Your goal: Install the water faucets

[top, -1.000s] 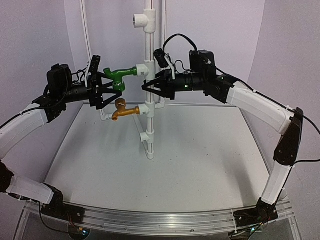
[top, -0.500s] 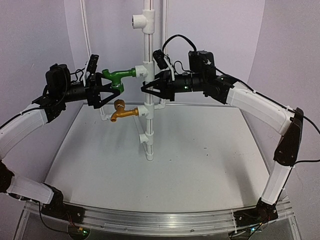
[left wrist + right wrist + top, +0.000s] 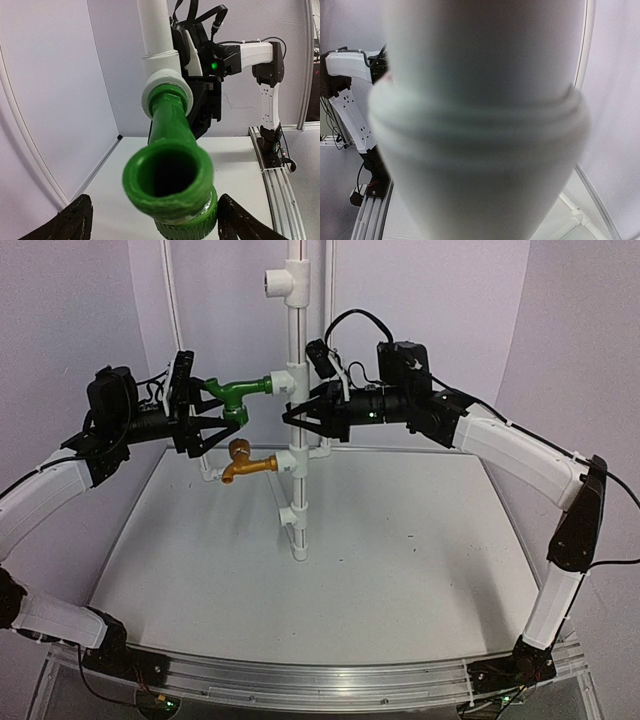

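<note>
The green faucet (image 3: 238, 393) is seated in a white T-fitting (image 3: 283, 380) on the upright white pipe (image 3: 297, 490), with its spout end pointing left. The golden-brass faucet (image 3: 246, 463) is seated in a lower fitting on the same pipe. My left gripper (image 3: 213, 425) is open just left of the green faucet. In the left wrist view its fingers (image 3: 75, 222) stand wide on both sides of the green faucet (image 3: 170, 175) without touching it. My right gripper (image 3: 293, 415) is closed around the pipe from the right. The pipe (image 3: 480, 125) fills the right wrist view and hides the fingers.
Another white T-fitting (image 3: 285, 280) sits empty near the pipe's top. A thin white tube (image 3: 172, 300) rises at the back left. The pipe stands on a white table (image 3: 400, 560) enclosed by curved pale walls.
My left gripper has drawn back a little to the left from the green faucet and rolled on its wrist. The right arm and both faucets have not moved.
</note>
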### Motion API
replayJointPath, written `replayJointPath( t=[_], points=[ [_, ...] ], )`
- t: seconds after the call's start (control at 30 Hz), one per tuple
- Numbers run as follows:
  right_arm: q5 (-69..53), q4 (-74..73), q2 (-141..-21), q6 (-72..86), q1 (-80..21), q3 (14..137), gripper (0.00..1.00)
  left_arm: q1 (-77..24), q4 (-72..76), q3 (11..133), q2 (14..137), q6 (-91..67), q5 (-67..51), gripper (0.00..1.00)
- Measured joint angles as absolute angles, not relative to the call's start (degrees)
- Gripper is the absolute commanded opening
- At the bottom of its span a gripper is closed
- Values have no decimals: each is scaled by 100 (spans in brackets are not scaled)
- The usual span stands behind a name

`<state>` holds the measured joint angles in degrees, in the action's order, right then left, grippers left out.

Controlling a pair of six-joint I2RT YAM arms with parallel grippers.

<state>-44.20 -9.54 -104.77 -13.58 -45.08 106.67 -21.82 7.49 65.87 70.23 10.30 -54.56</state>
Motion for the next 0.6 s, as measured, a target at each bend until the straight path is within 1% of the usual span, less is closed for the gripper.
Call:
replayJointPath(
  t=[0.17, 0.33, 0.4, 0.53, 0.6],
  points=[
    [-4454, -970, -10477, -1385, -4521, 10667, 0, -2162, 695, 6623, 7013, 1236, -5548, 96],
    [-4495, -982, -10477, -1406, -4532, 10667, 0, -2096, 537, 6934, 7052, 1080, -5692, 96],
    [-4499, -985, -10477, -1411, -4532, 10667, 0, -2094, 506, 7076, 7060, 959, -5771, 94],
    [-4504, -987, -10477, -1411, -4532, 10669, 0, -2102, 438, 7321, 7089, 773, -5942, 85],
    [-4507, -989, -10477, -1411, -4532, 10669, 0, -2112, 310, 7466, 7152, 742, -5973, 82]
  ],
)
